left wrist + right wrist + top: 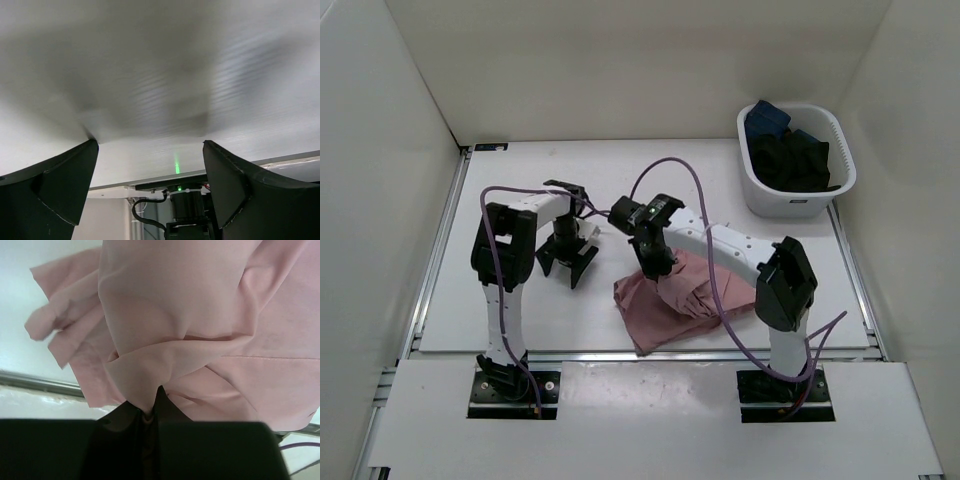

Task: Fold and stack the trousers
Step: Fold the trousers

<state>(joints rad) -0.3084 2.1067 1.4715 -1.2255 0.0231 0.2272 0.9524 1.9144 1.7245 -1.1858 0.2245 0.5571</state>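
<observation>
Top external cam, working from the near edge back: the trousers are the first thing you hit. They're a dusty-pink bundle lying rumpled on the white table, close to the front edge and a bit right of centre. It's loosely bunched, with a flatter corner sticking out toward the front left.

The right gripper comes down onto the back-left part of the heap. On the right wrist cam you can see its fingers squeezed together with a fold of the pink fabric pinched between the tips, so it's clamped on the trousers. The cloth fans out from that pinch in soft pleats, with a bit of table showing at the left.

Just left of the pile, not touching it, the left gripper points down at bare table. Its fingers are spread wide with nothing between them. The left wrist cam shows blurry white surface between the two dark fingers.

Further back, in the far right corner, there's a white laundry basket, well apart from the trousers. It has black garments piled in it and a dark-blue one at its back-left.
</observation>
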